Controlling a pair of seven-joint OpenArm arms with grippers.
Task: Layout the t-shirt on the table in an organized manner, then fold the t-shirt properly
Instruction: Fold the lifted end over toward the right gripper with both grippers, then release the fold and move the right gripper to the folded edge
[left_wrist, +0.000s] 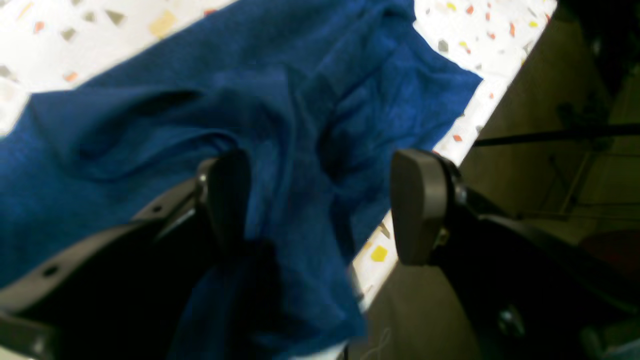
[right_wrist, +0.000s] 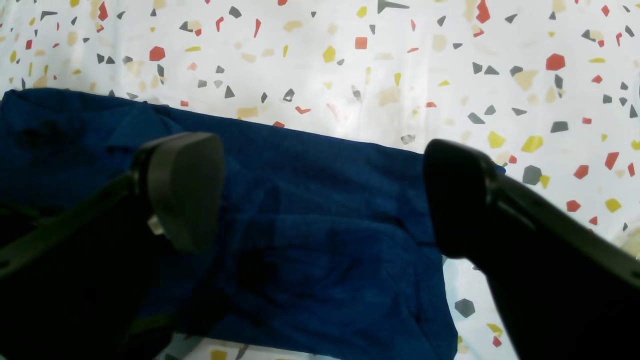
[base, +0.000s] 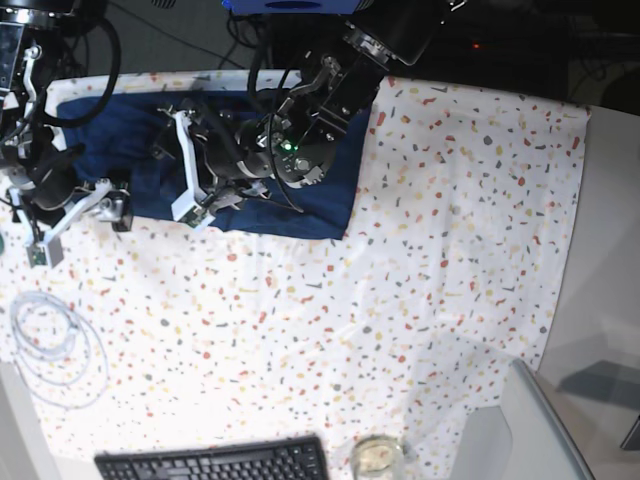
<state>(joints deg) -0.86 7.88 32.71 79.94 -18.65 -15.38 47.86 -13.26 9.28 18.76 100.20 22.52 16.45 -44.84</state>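
Open left claw (left_wrist: 320, 205) over seemingly rumpled t-shirt (left_wrist: 280, 125).

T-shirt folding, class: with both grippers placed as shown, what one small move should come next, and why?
Probably lower the left gripper and close it on the rumpled t-shirt near the table edge, then draw that part flat. Its jaws stand open over bunched folds, and cloth hangs over the edge.

Navy t-shirt (base: 300, 205), rumpled, on speckled table (base: 400, 300)
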